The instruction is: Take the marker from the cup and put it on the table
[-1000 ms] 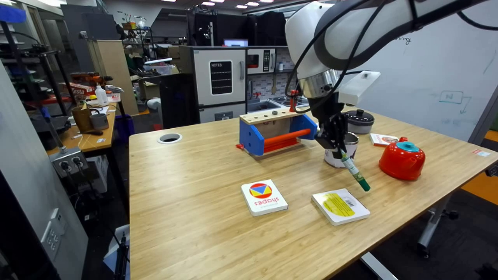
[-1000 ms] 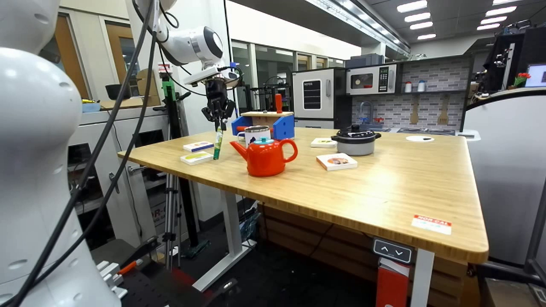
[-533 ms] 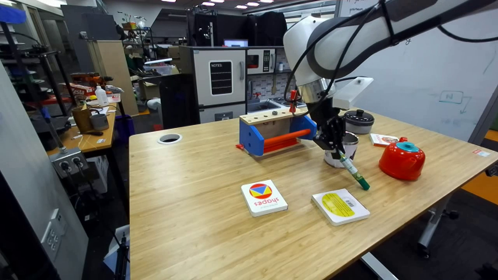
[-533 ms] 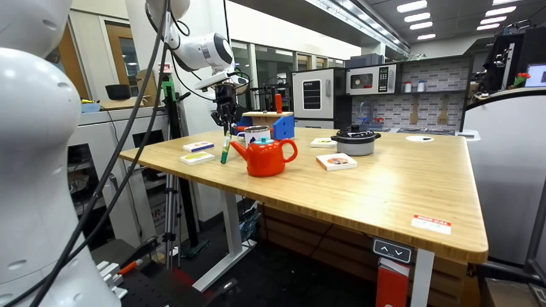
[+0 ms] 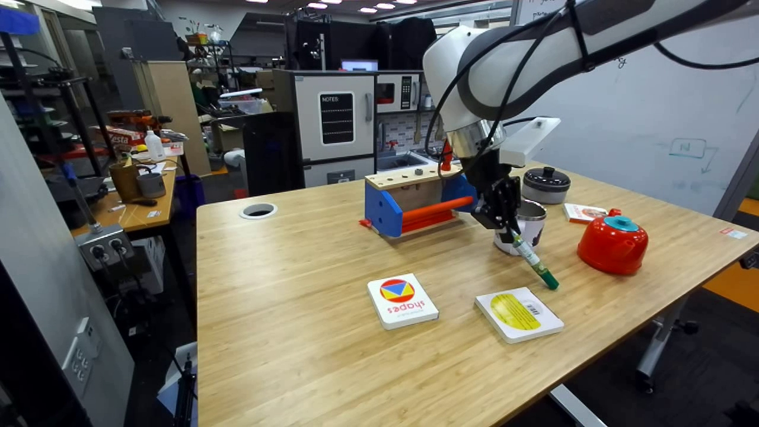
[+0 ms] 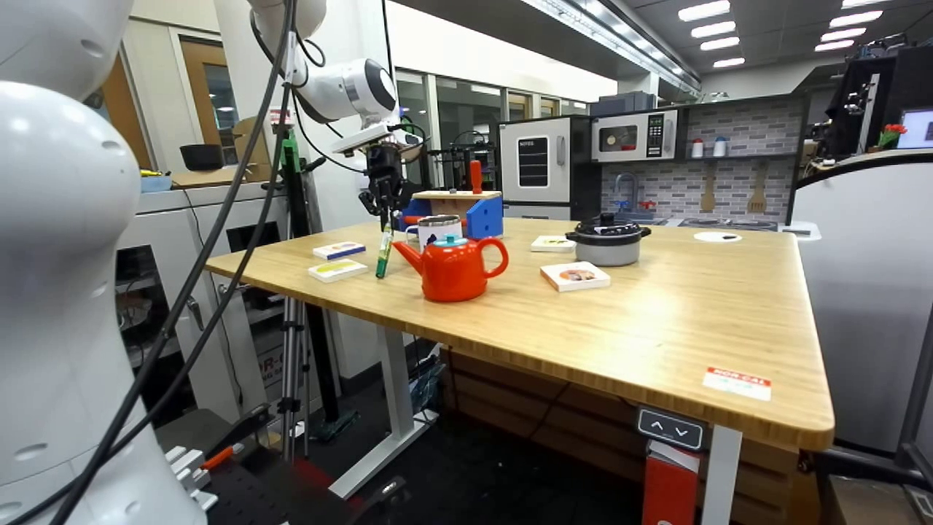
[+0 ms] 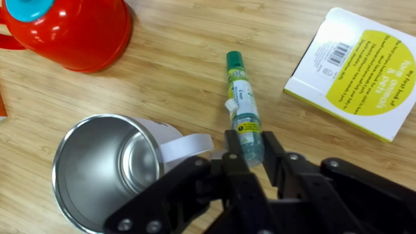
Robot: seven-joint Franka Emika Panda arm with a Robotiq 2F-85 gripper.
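Observation:
The green marker (image 5: 534, 258) is pinched near its upper end by my gripper (image 5: 510, 232), which also shows in the wrist view (image 7: 250, 135). The marker's green end points down and away from the jaws, tilted, close over the table (image 5: 296, 296); I cannot tell whether it touches. The marker also shows in an exterior view (image 6: 384, 251) and the wrist view (image 7: 243, 94). The silvery cup (image 7: 87, 162) has a white outside and a handle. It stands upright beside the gripper, with nothing seen inside it. In an exterior view the cup (image 5: 531, 226) is partly behind the gripper.
A red kettle (image 5: 614, 246) stands near the cup. Two small books, one with shapes (image 5: 403, 300) and one with a yellow circle (image 5: 519, 315), lie in front. A blue and orange toy toolbox (image 5: 384, 210) and a lidded pot (image 5: 546, 185) stand behind.
My gripper, still holding the marker, has come slightly lower and shifted a little sideways, nearer the kettle's spout in an exterior view. The cup and the other objects have not moved.

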